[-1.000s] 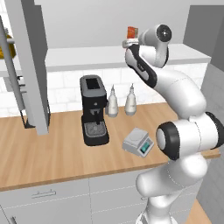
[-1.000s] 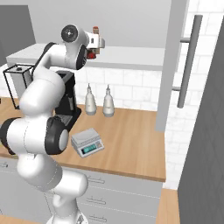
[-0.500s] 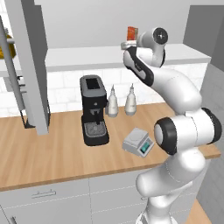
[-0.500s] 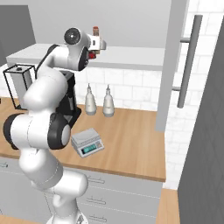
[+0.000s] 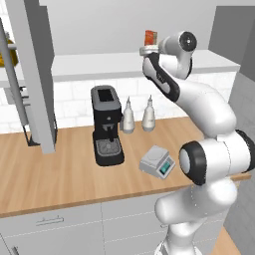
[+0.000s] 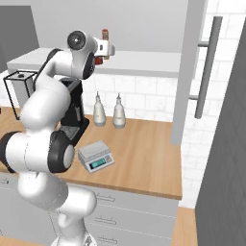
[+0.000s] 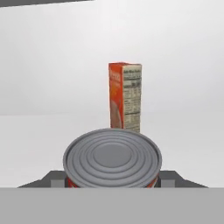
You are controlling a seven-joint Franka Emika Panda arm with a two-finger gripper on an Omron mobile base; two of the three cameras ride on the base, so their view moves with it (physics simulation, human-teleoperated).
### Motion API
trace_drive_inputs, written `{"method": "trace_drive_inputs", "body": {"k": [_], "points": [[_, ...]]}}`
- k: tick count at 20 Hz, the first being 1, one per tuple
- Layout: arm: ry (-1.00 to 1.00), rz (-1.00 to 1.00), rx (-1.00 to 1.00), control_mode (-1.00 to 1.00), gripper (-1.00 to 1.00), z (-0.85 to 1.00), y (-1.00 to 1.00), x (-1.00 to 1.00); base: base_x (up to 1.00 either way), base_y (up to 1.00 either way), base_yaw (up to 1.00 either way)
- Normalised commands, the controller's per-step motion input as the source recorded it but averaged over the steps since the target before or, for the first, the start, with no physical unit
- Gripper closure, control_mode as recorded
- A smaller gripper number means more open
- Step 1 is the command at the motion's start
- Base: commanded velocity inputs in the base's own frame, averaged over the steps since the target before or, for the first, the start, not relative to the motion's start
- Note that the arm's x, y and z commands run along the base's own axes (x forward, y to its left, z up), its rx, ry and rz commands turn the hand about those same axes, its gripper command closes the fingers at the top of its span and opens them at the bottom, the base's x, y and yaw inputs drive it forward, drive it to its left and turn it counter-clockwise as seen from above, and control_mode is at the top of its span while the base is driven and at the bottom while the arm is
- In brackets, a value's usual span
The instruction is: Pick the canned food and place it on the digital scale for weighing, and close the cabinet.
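Note:
The canned food [image 7: 112,157], a dark red tin with a ribbed silver lid, stands on the white shelf inside the open cabinet [image 5: 31,74]. My gripper [image 7: 112,179] reaches level into that shelf, and its fingers [image 7: 54,178] press against both sides of the tin, shut on it. From the right base view a sliver of the red tin [image 6: 99,60] shows under the hand. The digital scale [image 5: 157,163] lies on the wooden counter far below, its teal display facing the front edge; its plate [image 6: 94,151] carries nothing. The cabinet doors stand open, one with a long bar handle [image 6: 209,62].
A taller orange-red box [image 7: 125,96] stands on the shelf just behind the tin. On the counter sit a black coffee machine [image 5: 106,124] and two pale bottles [image 5: 128,117] [image 5: 148,114] against the tiled wall. A wire rack [image 6: 19,91] stands at the left.
The hand has eased a little further into the shelf toward the tin, then begun to draw back out. Scale, coffee machine and bottles have not moved.

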Motion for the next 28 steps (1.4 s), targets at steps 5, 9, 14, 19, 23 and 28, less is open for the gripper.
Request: {"method": "trace_drive_inputs", "body": {"k": [5, 9, 14, 19, 23, 28], "points": [[-0.11, 0.0, 0.09, -1.0, 1.0, 0.0, 0.0, -1.0, 0.0, 0.0, 0.0], [-0.12, 0.0, 0.06, -1.0, 1.0, 0.0, 0.0, -1.0, 0.0, 0.0, 0.0], [-0.05, 0.0, 0.05, -1.0, 1.0, -0.01, 0.0, -1.0, 0.0, 0.0, 0.0], [0.18, 0.08, -0.02, -1.0, 1.0, -0.36, -0.02, -0.94, 0.0, 0.0, 0.0], [0.17, 0.41, -0.02, -1.0, 1.0, -0.89, 0.02, -0.44, 0.0, 0.0, 0.0], [0.0, 0.46, 0.0, -1.0, 1.0, -0.96, 0.04, -0.16, 0.0, 0.0, 0.0]]}}
